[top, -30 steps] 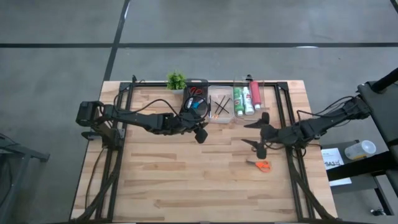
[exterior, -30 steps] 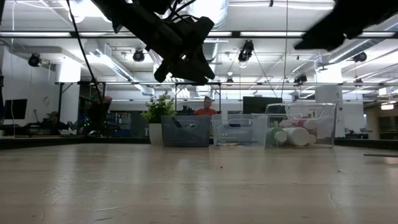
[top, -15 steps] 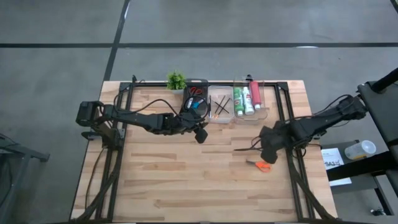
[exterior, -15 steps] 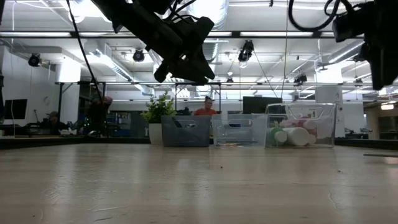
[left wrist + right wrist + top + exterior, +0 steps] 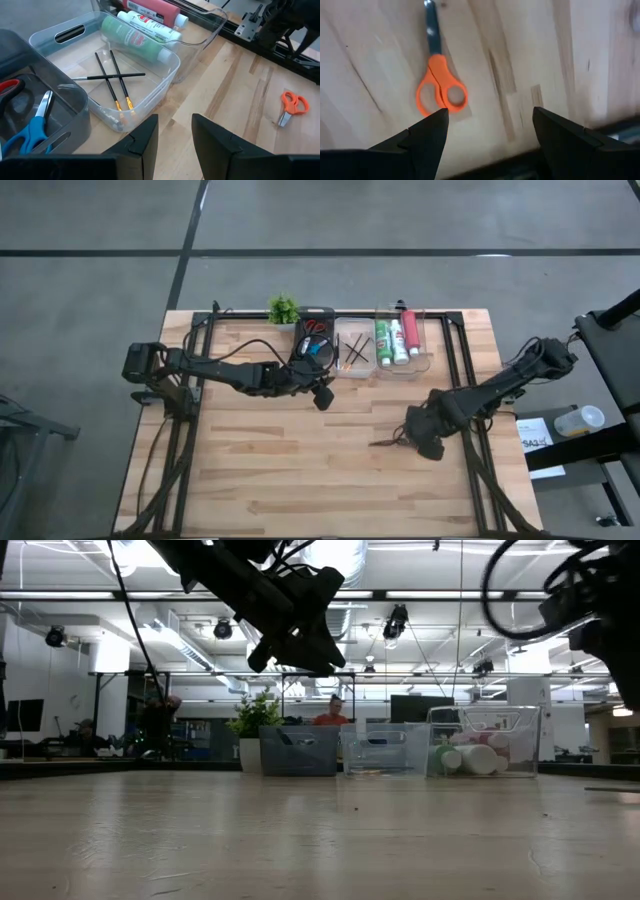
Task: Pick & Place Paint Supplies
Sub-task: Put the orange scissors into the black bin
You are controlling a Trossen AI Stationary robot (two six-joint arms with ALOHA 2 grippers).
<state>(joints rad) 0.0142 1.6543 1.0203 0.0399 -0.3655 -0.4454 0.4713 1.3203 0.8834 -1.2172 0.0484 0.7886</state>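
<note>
Two dark arms over a wooden table [image 5: 300,470], caught mid-task. Landmark for the scene: a row of three bins at the table's far edge. At the left end of that row, a small potted plant [image 5: 283,309]. Next to it, a grey bin [image 5: 30,100] with red-handled scissors [image 5: 9,86] and blue-handled scissors [image 5: 31,134] lying inside. Hanging just in front of that grey bin, on its near side and off the table, the left gripper [image 5: 322,396], fingers [image 5: 145,137] parted with only a narrow gap, nothing between them. Beside the grey bin, a clear middle bin [image 5: 150,95] with three thin brushes [image 5: 115,80] crossed on its floor. At the right end of the row, a second clear bin [image 5: 215,22] with a green tube [image 5: 132,40], a white tube [image 5: 150,29] and a pinkish-red tube [image 5: 152,9] lying side by side. Well in front of that last bin, toward the table's right side, the right gripper [image 5: 420,435] low over the wood, fingers [image 5: 425,135] spread wide, clasping nothing. Flat on the bare wood below it, ahead of the left-hand finger as seen from the wrist but untouched, orange-handled scissors [image 5: 440,92], blades closed. Hidden beneath the right gripper from overhead, yet plain from the left wrist, lying alone well apart from the bins.
</note>
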